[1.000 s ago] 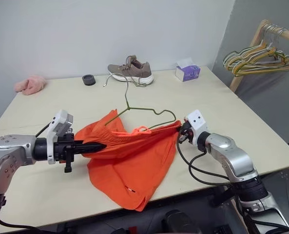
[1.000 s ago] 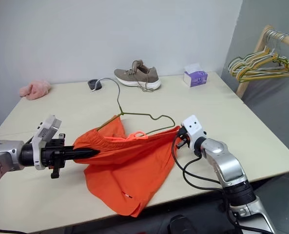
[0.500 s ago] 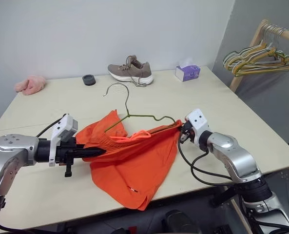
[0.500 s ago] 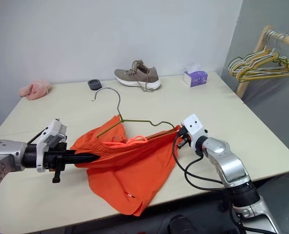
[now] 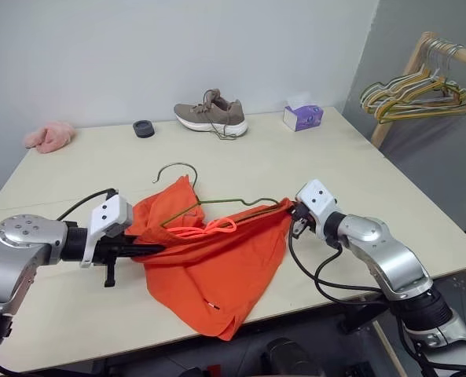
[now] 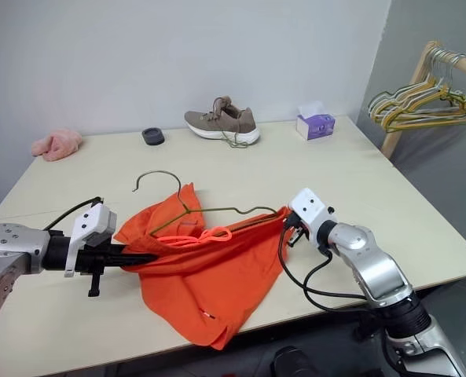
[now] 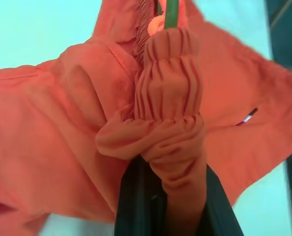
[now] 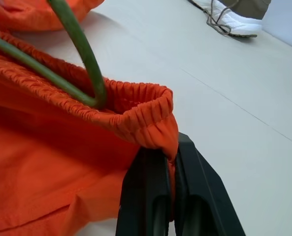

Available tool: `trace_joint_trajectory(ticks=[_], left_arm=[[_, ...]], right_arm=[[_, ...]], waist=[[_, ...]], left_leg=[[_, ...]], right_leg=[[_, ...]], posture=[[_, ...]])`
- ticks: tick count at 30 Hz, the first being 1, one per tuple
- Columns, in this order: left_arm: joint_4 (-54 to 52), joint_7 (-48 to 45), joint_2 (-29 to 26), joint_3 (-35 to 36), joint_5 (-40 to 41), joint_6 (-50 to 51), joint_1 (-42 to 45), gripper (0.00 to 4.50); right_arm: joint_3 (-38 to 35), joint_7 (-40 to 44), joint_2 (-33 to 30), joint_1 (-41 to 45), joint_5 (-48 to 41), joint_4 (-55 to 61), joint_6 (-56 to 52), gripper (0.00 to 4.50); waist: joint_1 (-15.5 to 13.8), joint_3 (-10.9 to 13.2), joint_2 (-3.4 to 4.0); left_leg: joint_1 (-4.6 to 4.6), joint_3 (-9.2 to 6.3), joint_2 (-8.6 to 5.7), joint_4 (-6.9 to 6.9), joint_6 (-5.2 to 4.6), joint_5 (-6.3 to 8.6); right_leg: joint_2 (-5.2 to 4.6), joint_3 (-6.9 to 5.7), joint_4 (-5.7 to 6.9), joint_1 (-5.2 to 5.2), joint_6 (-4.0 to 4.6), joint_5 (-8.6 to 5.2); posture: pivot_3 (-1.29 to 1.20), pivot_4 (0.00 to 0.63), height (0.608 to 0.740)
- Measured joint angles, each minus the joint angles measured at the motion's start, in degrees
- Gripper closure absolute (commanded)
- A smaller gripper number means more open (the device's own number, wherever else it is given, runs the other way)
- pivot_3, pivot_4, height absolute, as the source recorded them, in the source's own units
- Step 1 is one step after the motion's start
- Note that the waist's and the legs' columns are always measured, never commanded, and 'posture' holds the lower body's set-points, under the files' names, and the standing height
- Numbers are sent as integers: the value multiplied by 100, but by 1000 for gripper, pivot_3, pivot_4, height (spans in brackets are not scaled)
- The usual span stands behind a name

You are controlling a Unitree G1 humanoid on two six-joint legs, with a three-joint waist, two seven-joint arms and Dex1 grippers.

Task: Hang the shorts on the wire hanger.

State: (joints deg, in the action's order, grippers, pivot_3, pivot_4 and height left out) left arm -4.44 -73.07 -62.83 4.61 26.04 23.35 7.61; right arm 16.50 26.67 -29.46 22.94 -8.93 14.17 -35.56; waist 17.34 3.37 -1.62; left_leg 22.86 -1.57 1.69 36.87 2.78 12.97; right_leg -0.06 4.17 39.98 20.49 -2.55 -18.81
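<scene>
We find the left tool clamped on one end of the waistband of the shorts, the gathered elastic bunched over its fingers in the left wrist view. The right tool is clamped on the opposite end of the waistband; the right wrist view shows the elastic pinched between its closed fingers. Between the two, the waistband is stretched into a taut line just above the counter, with the rest of the fabric draped down and over the counter's near edge.

The hanger has its lower part inside the waist opening. At the right end its wire bends just inside the waistband, close to the right tool. Its neck and hook rise clear of the fabric towards the middle of the counter, tilted to the left. The orange drawstring lies looped on the front of the waistband.

We judge the step in hand to be seating the waistband over the hanger's shoulders; the right side appears seated. Whether the left shoulder is fully inside, we cannot tell. The next move calls for keeping the band stretched while the left end is worked over that shoulder, without dragging the hanger out.
</scene>
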Motion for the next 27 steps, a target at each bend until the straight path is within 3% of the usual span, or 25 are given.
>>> trace_joint_trajectory(ticks=[13, 21, 27], left_arm=[[165, 125, 0, -211, -532, -781, 22, 4500], [307, 318, 0, -295, -795, -1099, 239, 4500], [297, 348, 25, -551, -893, -882, 272, 4500]], right_arm=[[2, 181, -166, -7, 2, 198, -18, 4462], [85, 542, -673, -1, 212, 463, 415, 4462], [530, 952, -765, 428, 562, 716, 453, 4462]], waist=[[6, 0, -1], [2, 0, -1], [33, 1, -1]], left_leg=[[0, 0, 1, 0, 0, 0], [1, 0, 0, 0, 0, 0], [-2, 2, 2, 2, 0, 0]], right_leg=[[-1, -1, 0, 0, 0, 0], [-2, -2, -1, 0, 0, 0], [-1, -1, 1, 0, -1, 0]], posture=[[-267, 0, 740], [-269, 0, 740], [-271, 0, 740]])
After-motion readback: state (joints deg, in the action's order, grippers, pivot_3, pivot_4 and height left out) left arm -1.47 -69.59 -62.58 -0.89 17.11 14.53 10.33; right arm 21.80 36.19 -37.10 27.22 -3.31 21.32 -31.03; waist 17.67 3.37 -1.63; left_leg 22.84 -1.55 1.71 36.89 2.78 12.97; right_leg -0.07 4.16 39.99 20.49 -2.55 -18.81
